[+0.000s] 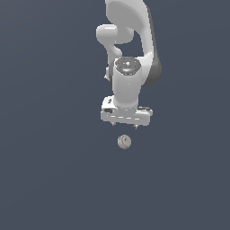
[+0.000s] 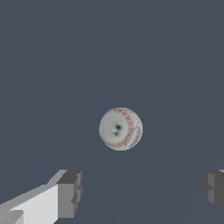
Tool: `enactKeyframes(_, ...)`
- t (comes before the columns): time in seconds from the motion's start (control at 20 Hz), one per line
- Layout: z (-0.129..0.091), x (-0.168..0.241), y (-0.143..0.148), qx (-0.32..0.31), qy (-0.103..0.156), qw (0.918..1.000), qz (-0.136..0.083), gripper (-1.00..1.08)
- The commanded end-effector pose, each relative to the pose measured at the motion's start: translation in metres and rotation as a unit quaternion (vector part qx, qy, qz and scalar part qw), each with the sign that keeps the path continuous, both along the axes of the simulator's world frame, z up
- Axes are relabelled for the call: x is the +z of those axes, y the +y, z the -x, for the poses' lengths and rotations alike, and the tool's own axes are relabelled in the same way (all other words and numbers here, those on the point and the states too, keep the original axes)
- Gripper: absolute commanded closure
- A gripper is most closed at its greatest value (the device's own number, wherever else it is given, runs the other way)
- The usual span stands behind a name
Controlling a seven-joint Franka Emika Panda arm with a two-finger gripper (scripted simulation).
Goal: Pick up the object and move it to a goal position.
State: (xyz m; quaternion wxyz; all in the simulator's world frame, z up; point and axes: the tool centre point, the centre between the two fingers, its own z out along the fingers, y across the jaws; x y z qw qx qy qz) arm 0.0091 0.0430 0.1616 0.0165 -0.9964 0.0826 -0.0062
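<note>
You are holding the end effector (image 1: 126, 125) released, fingers spread wide, while the ball (image 1: 124, 142) is resting on the counter (image 1: 49, 179) just ahead of the fingertips, untouched, offering no long axis.

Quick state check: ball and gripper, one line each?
ball: free on the surface, not gripped, apart from both fingers.
gripper: jaws open wide, empty, poised over the ball.
fingers: spread, one on each side of the wrist view, touching nothing.
</note>
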Motion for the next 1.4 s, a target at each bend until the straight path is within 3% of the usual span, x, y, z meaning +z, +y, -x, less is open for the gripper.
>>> enactKeyframes(0.0,-0.002,-0.005,0.001,-0.026,0.002,0.9997,0.000,-0.92)
enactKeyframes(0.5,-0.010,-0.027,0.003,-0.155,0.008,0.9878,0.002,-0.92)
enactKeyframes(1.35,-0.020,-0.059,0.006,-0.335,0.013,0.9420,0.011,-0.92)
